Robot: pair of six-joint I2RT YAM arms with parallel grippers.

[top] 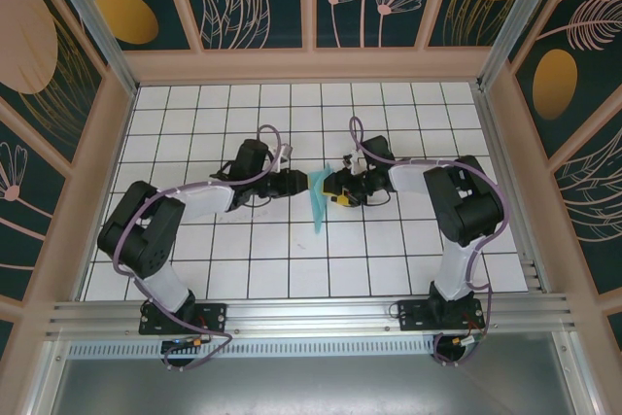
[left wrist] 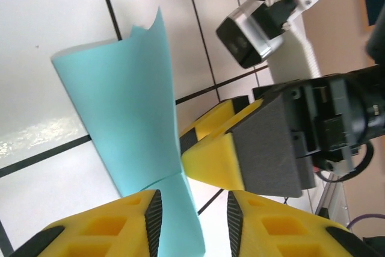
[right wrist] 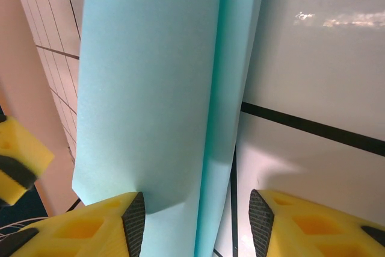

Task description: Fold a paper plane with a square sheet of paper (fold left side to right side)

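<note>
The turquoise sheet of paper (top: pixel 319 206) is folded into a narrow pointed shape and sits mid-table between the two grippers. My left gripper (top: pixel 303 184) reaches it from the left and my right gripper (top: pixel 335 189) from the right. In the left wrist view the left gripper (left wrist: pixel 194 209) is open; the paper (left wrist: pixel 129 100) lies beyond its fingers, touching neither pad, and a yellow finger (left wrist: pixel 219 161) of the right gripper touches the fold. In the right wrist view the right gripper (right wrist: pixel 197 209) is open around the paper (right wrist: pixel 150 88), which touches the left pad and stays clear of the right pad.
The white gridded table (top: pixel 243 259) is boxed in by pink-framed walls (top: pixel 311 65) on three sides. An aluminium rail (top: pixel 311 318) runs along the near edge by the arm bases. The right arm's wrist camera (left wrist: pixel 246 37) hangs close to the left gripper.
</note>
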